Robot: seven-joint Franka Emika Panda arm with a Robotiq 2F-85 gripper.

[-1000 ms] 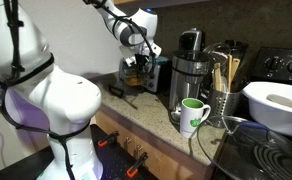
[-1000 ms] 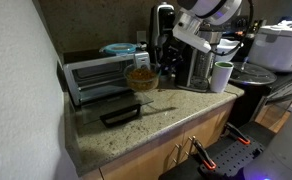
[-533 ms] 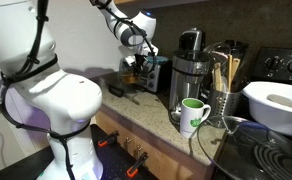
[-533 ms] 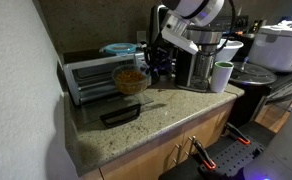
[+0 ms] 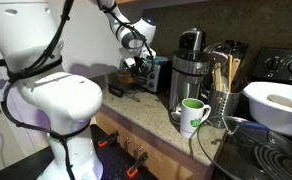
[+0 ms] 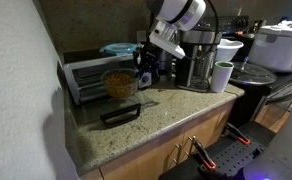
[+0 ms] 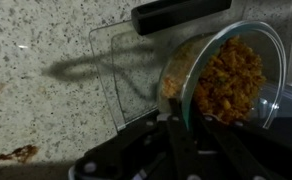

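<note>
My gripper (image 7: 181,125) is shut on the rim of a clear glass bowl (image 7: 226,70) filled with orange-brown food, and the bowl is tilted in the wrist view. In an exterior view the bowl (image 6: 119,82) hangs in front of a silver toaster oven (image 6: 84,72), with the gripper (image 6: 138,76) on its right side. The oven's glass door (image 6: 119,114) lies open and flat on the counter, just below the bowl. The wrist view shows that door (image 7: 126,70) and its black handle (image 7: 181,14) beneath the bowl.
A clear container with a blue lid (image 6: 119,48) sits on top of the oven. A coffee maker (image 5: 191,70), a white and green mug (image 5: 193,115), a utensil holder (image 5: 224,80) and a large white bowl (image 5: 276,105) stand along the speckled counter (image 7: 36,80). A rice cooker (image 6: 281,45) is at the far end.
The gripper has carried the bowl away from the coffee maker toward the toaster oven and slightly lower, so it now hangs over the open door. The grip has not changed.
</note>
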